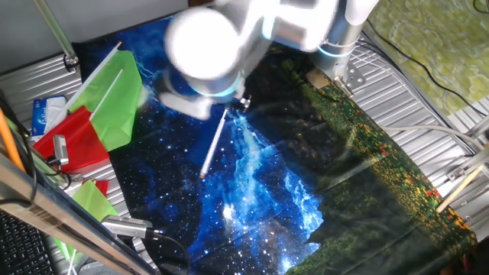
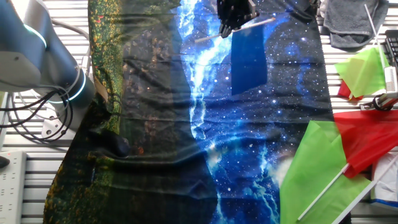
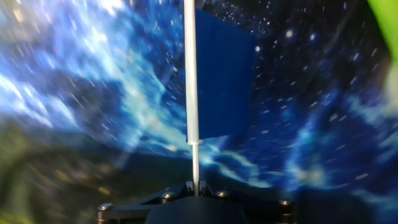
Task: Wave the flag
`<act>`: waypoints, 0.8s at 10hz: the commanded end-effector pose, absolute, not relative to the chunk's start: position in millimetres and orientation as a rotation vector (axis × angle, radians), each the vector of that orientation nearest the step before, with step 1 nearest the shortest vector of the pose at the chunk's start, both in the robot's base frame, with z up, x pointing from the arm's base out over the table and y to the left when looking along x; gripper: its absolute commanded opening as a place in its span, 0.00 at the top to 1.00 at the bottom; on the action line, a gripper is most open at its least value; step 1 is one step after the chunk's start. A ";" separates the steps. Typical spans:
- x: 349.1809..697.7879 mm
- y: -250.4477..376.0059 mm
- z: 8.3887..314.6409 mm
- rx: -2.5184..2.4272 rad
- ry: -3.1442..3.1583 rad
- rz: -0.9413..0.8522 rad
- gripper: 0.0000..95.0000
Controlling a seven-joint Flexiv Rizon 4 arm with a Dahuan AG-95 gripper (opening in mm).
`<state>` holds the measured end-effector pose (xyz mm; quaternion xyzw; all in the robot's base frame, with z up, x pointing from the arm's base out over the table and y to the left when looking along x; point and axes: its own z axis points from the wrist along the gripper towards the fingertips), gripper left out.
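The gripper (image 2: 235, 23) is pinching the flag (image 2: 249, 59) by its thin stick near the cloth, holding it above the surface's twelve o'clock edge; light, limp cloth, likely flexing stick.

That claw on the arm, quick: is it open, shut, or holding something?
Gripper: shut on the thin white stick of the small dark-blue cloth flag, held above the starry tablecloth.
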<state>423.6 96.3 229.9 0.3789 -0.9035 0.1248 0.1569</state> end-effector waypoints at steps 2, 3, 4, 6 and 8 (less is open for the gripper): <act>420.8 91.1 229.5 1.369 -2.573 0.351 1.00; 420.8 91.1 229.5 1.336 -2.589 0.322 1.00; 420.6 91.1 229.6 1.222 -2.632 0.228 1.00; 419.6 92.3 230.4 1.156 -2.674 0.183 1.00; 418.1 93.7 231.4 0.996 -2.735 0.067 1.00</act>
